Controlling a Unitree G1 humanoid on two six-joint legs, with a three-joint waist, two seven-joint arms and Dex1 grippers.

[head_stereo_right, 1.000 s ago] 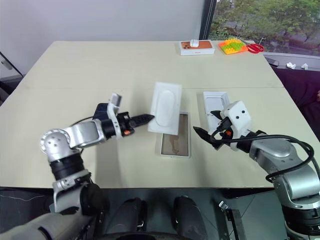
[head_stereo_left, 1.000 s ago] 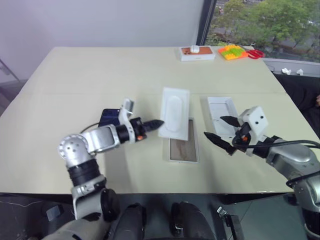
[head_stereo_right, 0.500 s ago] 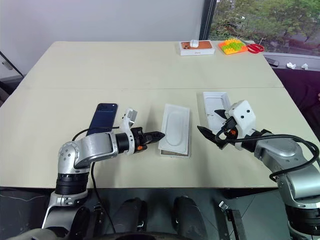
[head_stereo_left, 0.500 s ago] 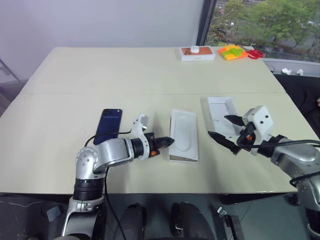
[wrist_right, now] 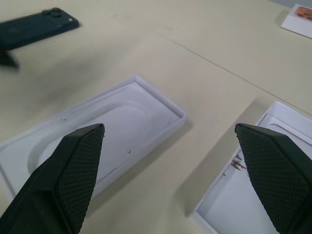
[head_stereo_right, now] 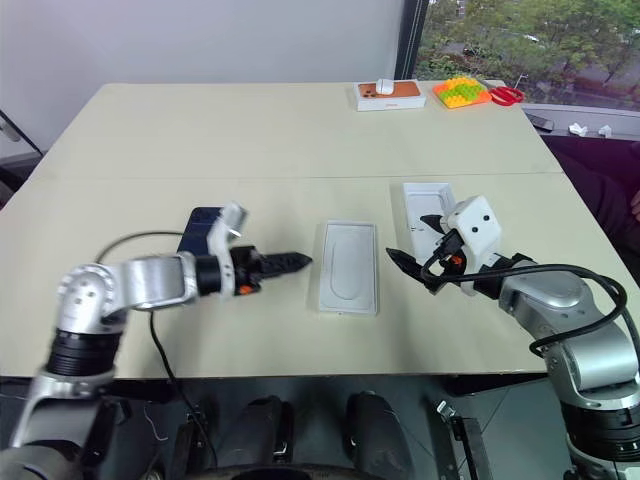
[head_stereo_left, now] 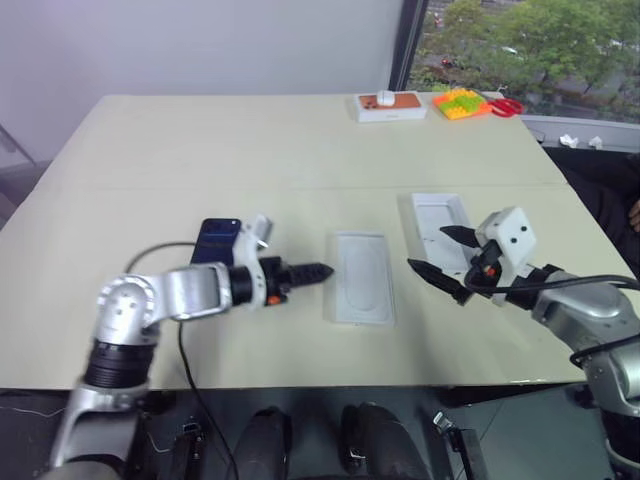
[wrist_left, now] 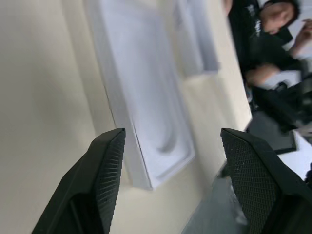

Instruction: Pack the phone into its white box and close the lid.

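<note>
Two tools hang over the pale counter (head_stereo_left: 150, 150), and both hold nothing. The left tool (wrist_left: 170, 136) has its two black fingers (wrist_left: 109, 165) spread apart. It points at the left side of the thin white insert (head_stereo_left: 362, 290). The insert lies flat in the white box in the middle of the counter, with its oval dip facing up. The left tool's tips are just beside the insert but do not touch it.

The phone (head_stereo_left: 218, 238) lies flat on the counter, to the left of the insert. The left arm hides part of it. In the right wrist view its little camera bumps (wrist_right: 52, 11) show at one corner.

The lid (head_stereo_left: 440, 222) lies to the right of the insert, with its plain white inside facing up. The right tool (head_stereo_left: 430, 250) hangs over the lid's near end, with its fingers wide apart.

Far back on the counter are a small white box with an orange top (head_stereo_left: 392, 104), some yellow and green blocks (head_stereo_left: 460, 102) and red scissors (head_stereo_left: 510, 105).
</note>
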